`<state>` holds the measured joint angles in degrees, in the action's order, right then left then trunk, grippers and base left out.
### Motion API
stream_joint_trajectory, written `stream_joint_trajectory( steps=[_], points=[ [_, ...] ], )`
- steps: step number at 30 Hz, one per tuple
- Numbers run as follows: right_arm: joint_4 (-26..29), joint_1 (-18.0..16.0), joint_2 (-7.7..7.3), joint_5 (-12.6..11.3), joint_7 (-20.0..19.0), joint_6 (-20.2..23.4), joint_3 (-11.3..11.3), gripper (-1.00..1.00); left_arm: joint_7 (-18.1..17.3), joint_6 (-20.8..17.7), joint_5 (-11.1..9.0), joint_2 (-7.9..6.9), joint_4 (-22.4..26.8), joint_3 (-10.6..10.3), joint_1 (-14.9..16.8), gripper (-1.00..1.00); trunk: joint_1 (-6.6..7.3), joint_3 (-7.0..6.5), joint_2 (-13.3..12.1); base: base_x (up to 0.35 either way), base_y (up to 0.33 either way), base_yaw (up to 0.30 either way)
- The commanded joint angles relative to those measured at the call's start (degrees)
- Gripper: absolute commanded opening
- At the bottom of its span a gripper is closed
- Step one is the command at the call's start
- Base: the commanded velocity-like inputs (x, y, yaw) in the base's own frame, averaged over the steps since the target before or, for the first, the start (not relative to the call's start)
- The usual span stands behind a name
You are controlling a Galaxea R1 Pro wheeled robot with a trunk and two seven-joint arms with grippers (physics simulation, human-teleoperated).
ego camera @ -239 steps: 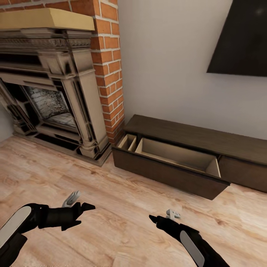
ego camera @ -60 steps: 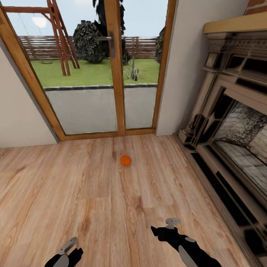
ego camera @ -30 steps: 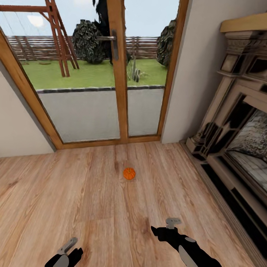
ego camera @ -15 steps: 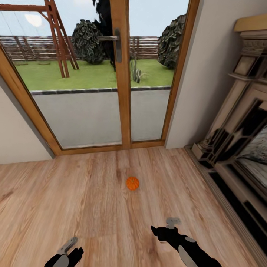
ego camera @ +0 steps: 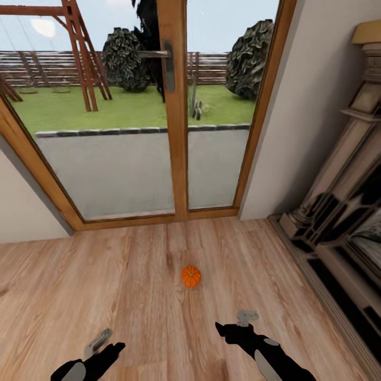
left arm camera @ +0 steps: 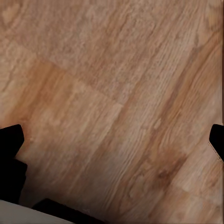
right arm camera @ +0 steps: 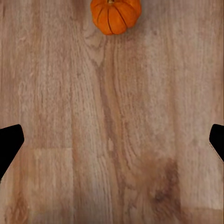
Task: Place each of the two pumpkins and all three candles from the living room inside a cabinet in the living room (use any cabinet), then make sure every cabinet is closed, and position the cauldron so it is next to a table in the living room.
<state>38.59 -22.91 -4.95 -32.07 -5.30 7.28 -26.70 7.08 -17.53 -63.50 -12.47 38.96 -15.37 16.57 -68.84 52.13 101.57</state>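
Observation:
One small ribbed orange pumpkin [ego camera: 191, 276] sits on the wooden floor in front of the glass patio doors, also showing as the pumpkin [right arm camera: 115, 15] in the right wrist view. My right gripper [ego camera: 233, 323] hangs open a short way nearer than it and slightly to its right, nothing between the fingers. My left gripper [ego camera: 108, 343] is low at the lower left, open over bare floor, well apart from the pumpkin. The candles, cabinet, cauldron and table are out of view.
Wood-framed glass patio doors [ego camera: 170, 106] close off the far side, with a garden beyond. A dark ornate fireplace surround [ego camera: 344, 211] runs along the right. Pale walls flank the doors. Wooden floor [ego camera: 106, 286] spreads around the pumpkin.
The view has turned away from the open TV unit to the patio doors, then advanced: the pumpkin now sits lower and larger in view. My left gripper has risen slightly into view.

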Motion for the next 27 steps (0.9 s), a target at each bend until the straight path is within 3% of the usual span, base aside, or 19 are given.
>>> stream_joint_trajectory(
  steps=[1, 7, 9, 10, 14, 15, 16, 17, 22, 23, 27],
  points=[
    [0.08, -0.03, -0.06, -0.42, 0.03, 0.19, -0.19, 1.00, 0.45, -0.27, -0.64, -0.32, 0.23, -0.29, 0.02, 1.00, -0.03, 0.05, 0.02, 0.292, 0.002, 0.000],
    [0.08, -0.03, -0.06, -0.39, 0.03, 0.19, -0.12, 1.00, 0.13, -5.04, -1.03, -2.64, 3.09, 0.33, 0.19, 1.00, -0.03, 0.05, 0.02, 0.281, 0.000, 0.000],
    [0.08, -0.03, -0.05, -0.42, 0.03, 0.19, -0.11, 1.00, 0.13, -6.61, -1.63, -3.32, 4.98, 1.43, 0.20, 1.00, -0.03, 0.05, 0.02, 0.259, 0.000, 0.000],
    [0.08, -0.03, -0.04, -0.46, 0.03, 0.19, -0.13, 1.00, 0.13, -8.75, -2.55, -3.81, 7.56, 3.00, 0.21, 1.00, -0.03, 0.05, 0.02, 0.248, 0.000, 0.000],
    [0.02, -0.03, -0.03, -0.51, 0.03, 0.19, -0.15, 1.00, 0.01, -14.93, -4.19, -4.21, 12.12, 6.02, 0.20, 1.00, -0.03, 0.05, 0.02, 0.239, 0.000, 0.000],
    [0.02, -0.03, -0.03, -0.54, 0.05, 0.16, -0.13, 1.00, -0.58, -18.95, -4.97, -4.27, 14.44, 8.12, 0.19, 1.00, -0.03, 0.05, 0.02, 0.220, 0.000, 0.000],
    [0.03, -0.03, -0.04, -0.56, 0.06, 0.17, -0.12, 1.00, -0.98, -20.17, -5.20, -4.28, 15.13, 8.87, 0.19, 1.00, -0.03, 0.05, 0.02, 0.218, 0.000, 0.000],
    [0.01, -0.03, -0.05, -0.59, 0.07, 0.15, -0.11, 1.00, -2.86, -23.42, -5.76, -4.32, 16.80, 11.10, 0.17, 1.00, -0.03, 0.05, 0.02, 0.213, 0.000, 0.000],
    [0.00, -0.03, -0.06, -0.57, 0.07, 0.13, -0.09, 1.00, -11.48, -33.36, -6.19, -4.46, 20.92, 17.01, 0.16, 1.00, -0.03, 0.05, 0.02, 0.208, 0.000, 0.000],
    [0.05, -0.03, -0.06, -0.66, 0.00, 0.17, -0.07, 1.00, -14.08, -36.57, -6.20, -4.55, 21.85, 19.61, 0.04, 1.00, -0.03, 0.05, 0.02, 0.201, 0.000, 0.000],
    [0.07, -0.03, -0.06, -0.84, -0.06, 0.23, -0.09, 1.00, -15.51, -38.31, -6.33, -5.53, 22.22, 22.11, -0.13, 1.00, -0.03, 0.05, 0.02, 0.186, 0.000, 0.000]
  ],
)
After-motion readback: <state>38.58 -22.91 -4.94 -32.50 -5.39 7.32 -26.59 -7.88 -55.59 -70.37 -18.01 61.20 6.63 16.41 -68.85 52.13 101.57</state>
